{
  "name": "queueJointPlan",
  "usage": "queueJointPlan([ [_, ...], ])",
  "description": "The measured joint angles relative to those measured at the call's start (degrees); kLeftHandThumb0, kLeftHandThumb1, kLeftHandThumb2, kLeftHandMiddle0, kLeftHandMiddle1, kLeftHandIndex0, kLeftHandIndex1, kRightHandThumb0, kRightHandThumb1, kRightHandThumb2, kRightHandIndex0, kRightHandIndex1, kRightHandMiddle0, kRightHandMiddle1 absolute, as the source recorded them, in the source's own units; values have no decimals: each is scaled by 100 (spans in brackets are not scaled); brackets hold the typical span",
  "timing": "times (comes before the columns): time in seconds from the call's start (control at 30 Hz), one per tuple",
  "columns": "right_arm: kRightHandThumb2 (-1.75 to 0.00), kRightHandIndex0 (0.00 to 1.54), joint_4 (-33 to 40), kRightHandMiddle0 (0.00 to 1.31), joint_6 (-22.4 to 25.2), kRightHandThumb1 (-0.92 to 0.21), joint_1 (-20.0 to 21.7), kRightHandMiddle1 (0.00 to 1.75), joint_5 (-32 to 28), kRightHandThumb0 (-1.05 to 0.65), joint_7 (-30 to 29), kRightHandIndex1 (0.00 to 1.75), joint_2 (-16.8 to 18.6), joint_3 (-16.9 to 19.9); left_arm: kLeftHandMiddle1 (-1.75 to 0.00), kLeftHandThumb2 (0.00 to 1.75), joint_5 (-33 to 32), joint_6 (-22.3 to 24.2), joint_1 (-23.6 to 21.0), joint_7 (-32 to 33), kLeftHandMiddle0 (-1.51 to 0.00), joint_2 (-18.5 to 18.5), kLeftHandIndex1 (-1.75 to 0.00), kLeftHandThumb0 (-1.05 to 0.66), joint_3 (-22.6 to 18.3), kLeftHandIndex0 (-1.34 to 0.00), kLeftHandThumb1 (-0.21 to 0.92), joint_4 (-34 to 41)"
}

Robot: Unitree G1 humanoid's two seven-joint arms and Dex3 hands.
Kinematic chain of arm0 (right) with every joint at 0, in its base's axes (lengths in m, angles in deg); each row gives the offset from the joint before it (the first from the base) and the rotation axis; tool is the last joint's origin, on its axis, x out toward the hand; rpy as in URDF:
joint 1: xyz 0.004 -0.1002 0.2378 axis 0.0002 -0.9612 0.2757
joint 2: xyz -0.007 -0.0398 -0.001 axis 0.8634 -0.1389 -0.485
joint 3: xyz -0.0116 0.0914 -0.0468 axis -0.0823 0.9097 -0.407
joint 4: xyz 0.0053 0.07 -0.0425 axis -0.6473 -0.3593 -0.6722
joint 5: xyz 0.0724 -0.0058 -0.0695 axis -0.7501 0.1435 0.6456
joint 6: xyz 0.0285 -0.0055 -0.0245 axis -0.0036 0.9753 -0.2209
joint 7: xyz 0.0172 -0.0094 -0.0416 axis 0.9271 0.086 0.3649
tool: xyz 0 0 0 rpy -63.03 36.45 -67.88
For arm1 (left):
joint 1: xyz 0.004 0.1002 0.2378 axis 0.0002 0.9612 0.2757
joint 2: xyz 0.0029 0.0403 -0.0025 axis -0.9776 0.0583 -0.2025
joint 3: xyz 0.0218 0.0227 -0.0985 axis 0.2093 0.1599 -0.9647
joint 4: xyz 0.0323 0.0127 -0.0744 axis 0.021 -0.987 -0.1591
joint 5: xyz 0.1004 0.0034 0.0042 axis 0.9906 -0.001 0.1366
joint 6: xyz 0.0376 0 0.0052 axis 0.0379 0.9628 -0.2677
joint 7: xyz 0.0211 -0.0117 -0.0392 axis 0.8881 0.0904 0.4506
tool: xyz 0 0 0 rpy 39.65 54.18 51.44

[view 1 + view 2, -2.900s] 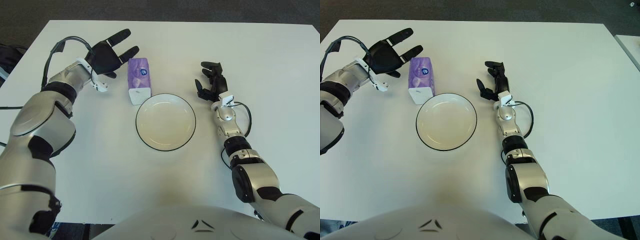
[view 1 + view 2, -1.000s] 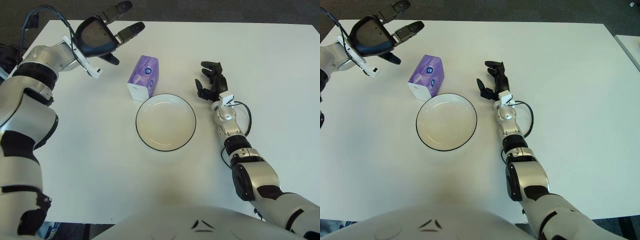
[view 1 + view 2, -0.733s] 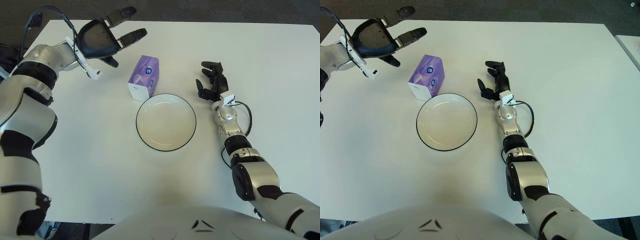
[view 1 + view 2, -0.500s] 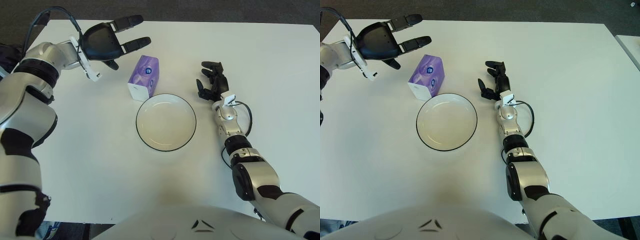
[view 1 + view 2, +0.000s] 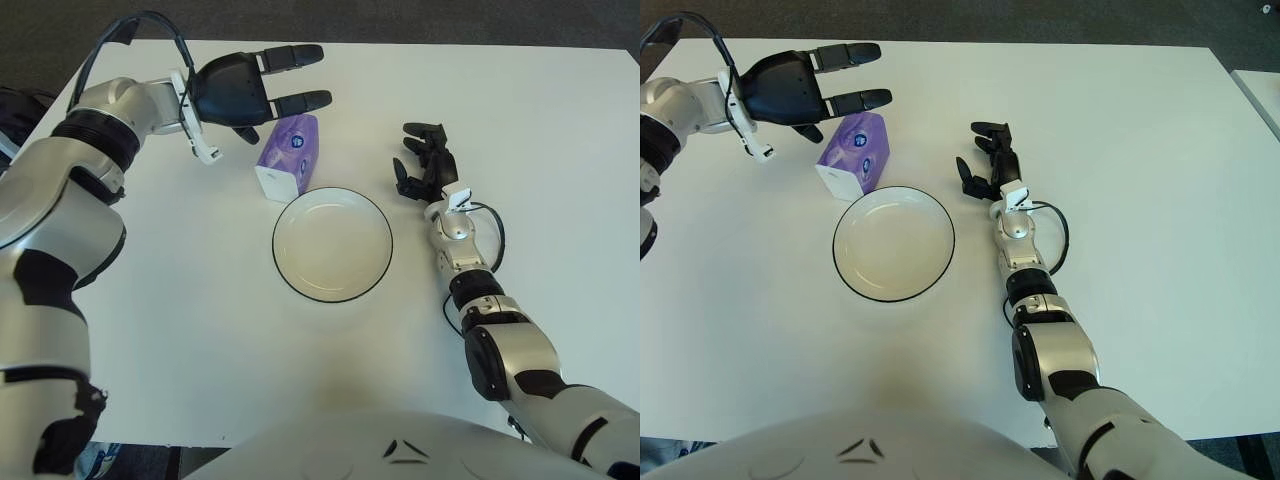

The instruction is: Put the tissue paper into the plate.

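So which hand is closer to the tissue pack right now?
Left. The left hand shows open just above the tissue pack's far end, fingers over its top. The right hand shows well off to its right, past the plate.

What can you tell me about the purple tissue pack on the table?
The tissue pack is a small purple soft-looking packet with a dark blue round mark on top and a white end facing the plate. It lies on the white table, turned at a slant, its white end right by the plate's black rim, not inside it. The left robot hand shows over its far end with fingers spread; I cannot tell if it touches. The right robot hand shows to the right of the plate.
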Motion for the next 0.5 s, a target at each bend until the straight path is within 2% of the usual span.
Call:
queueJointPlan([
  [0.17,-85,37,-23,0,-12,-56,11,119,0,-45,0,84,0,2,0,86,-1,-202,1,119,0,58,-7,-38,12,0,48,33],
  [0.5,-85,35,-89,0,-38,-56,42,117,-8,-44,5,84,3,26,-1,86,3,-318,8,247,-2,72,-8,-44,25,0,47,98],
])
